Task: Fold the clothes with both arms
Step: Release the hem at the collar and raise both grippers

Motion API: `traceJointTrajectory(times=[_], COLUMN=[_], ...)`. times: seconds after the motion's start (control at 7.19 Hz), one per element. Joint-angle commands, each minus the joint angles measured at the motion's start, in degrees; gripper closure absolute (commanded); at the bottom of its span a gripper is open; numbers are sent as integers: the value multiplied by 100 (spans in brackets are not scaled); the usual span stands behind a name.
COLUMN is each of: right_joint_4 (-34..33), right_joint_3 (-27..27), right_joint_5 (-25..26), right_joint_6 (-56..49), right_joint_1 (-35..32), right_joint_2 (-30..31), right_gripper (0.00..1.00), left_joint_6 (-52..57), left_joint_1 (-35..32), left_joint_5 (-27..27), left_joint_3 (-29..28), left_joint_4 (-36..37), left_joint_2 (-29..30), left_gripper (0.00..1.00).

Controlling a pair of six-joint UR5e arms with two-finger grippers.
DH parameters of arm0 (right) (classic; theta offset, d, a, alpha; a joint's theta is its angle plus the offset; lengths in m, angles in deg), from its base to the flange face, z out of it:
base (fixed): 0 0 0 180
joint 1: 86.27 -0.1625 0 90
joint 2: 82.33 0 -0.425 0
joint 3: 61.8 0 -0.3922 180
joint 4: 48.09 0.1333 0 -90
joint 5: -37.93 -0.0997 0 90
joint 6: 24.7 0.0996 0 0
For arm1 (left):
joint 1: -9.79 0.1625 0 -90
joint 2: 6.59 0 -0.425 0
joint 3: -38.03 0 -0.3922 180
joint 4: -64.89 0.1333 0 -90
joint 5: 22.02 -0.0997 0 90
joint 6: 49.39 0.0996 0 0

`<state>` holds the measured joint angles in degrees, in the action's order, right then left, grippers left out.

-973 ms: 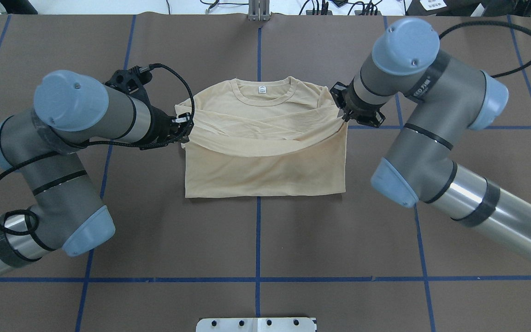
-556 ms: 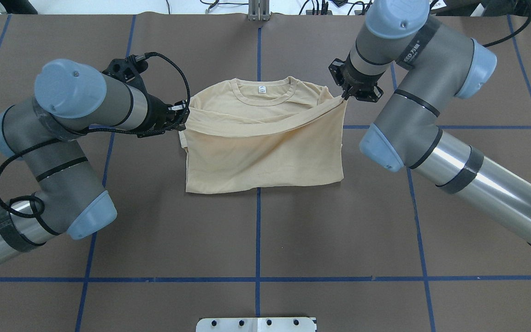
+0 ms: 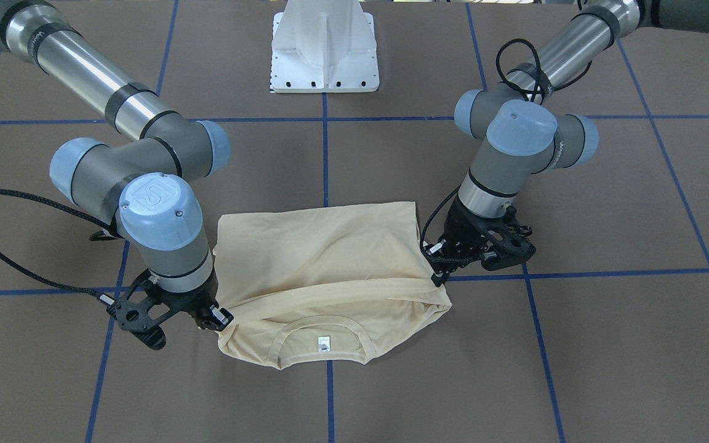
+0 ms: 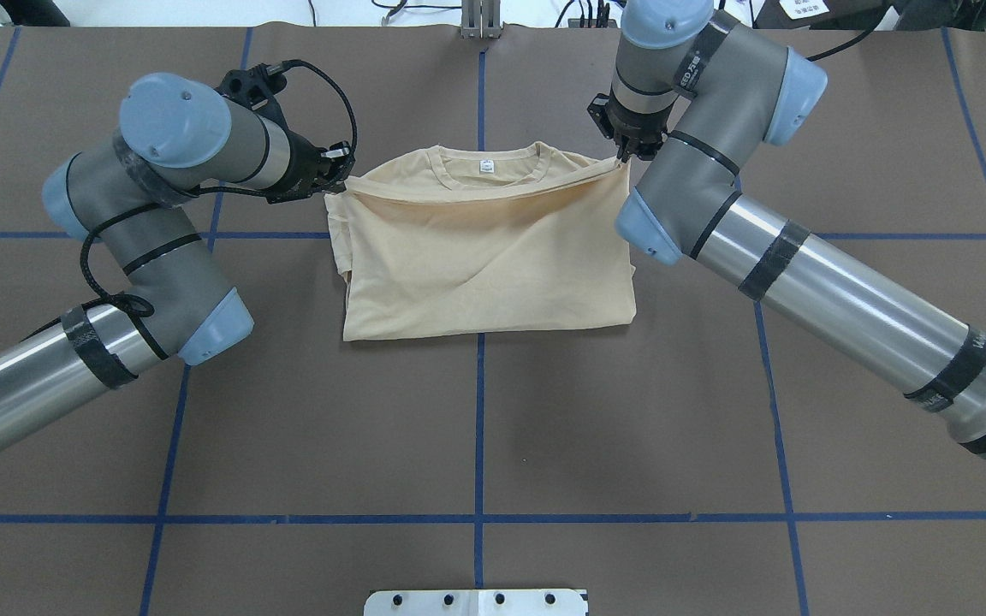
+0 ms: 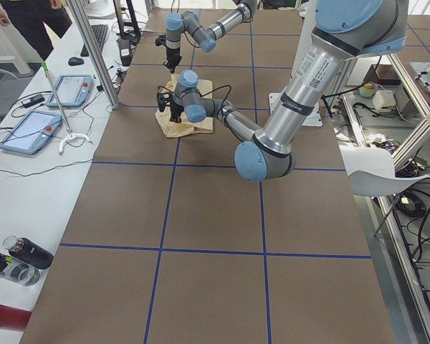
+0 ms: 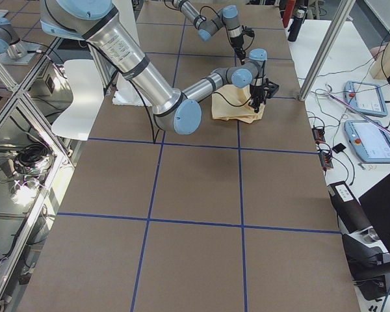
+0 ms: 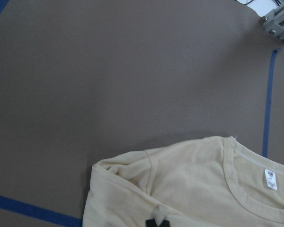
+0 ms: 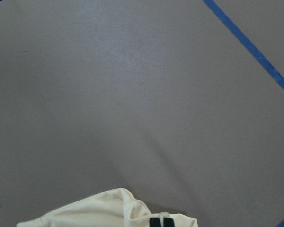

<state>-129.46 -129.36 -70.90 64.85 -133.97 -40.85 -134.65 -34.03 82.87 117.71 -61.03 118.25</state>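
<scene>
The pale cream-yellow clothes [image 4: 489,257], a single shirt, lie in the middle of the brown table, with a lower layer folded up over the body. A small white neck label [image 4: 485,166] shows inside the collar at the far side. My left gripper [image 4: 341,171] is shut on the left corner of the folded-over edge, near the shoulder. My right gripper [image 4: 624,158] is shut on the right corner, held slightly off the table. The front-facing view shows the shirt [image 3: 324,258] stretched between the left gripper [image 3: 437,280] and the right gripper [image 3: 222,323]. Each wrist view has cloth pinched between its black fingertips [image 7: 156,222] [image 8: 161,222].
The white pedestal base [image 3: 325,49] stands at the robot's side of the table. Blue tape lines [image 4: 480,428] cross the brown mat. A metal bracket [image 4: 480,21] sits at the far edge. Past that edge a side bench holds tablets [image 5: 29,129] and bottles [image 5: 21,258].
Both grippers have carried the lifted edge away from the robot toward the collar. The fold now covers nearly all of the shirt's body and sags less.
</scene>
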Motion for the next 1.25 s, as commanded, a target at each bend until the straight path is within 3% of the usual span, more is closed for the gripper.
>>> traceJointTrajectory(times=[0.0,0.42,0.56,0.83,0.97,1.11], right_joint_4=[78,121,418,508,517,570], right_joint_3=[313,340,444,498,498,490], right_joint_5=[220,230,230,230,230,221], right_joint_6=[-157,-183,-175,-166,-166,-131], right_joint_1=[85,85,85,85,85,77], right_joint_2=[-79,-88,-88,-97,-114,-140], right_gripper=[100,100,100,41,31,22], left_joint_6=[27,27,27,27,18,9], left_joint_1=[-12,-12,-12,-12,-12,-81], left_joint_5=[-145,-224,-224,-224,-215,-206], left_joint_3=[-399,-777,-804,-848,-848,-848], left_joint_4=[-258,-618,-618,-618,-636,-871], left_joint_2=[93,207,207,216,216,207], left_gripper=[100,100,95,77,66,62])
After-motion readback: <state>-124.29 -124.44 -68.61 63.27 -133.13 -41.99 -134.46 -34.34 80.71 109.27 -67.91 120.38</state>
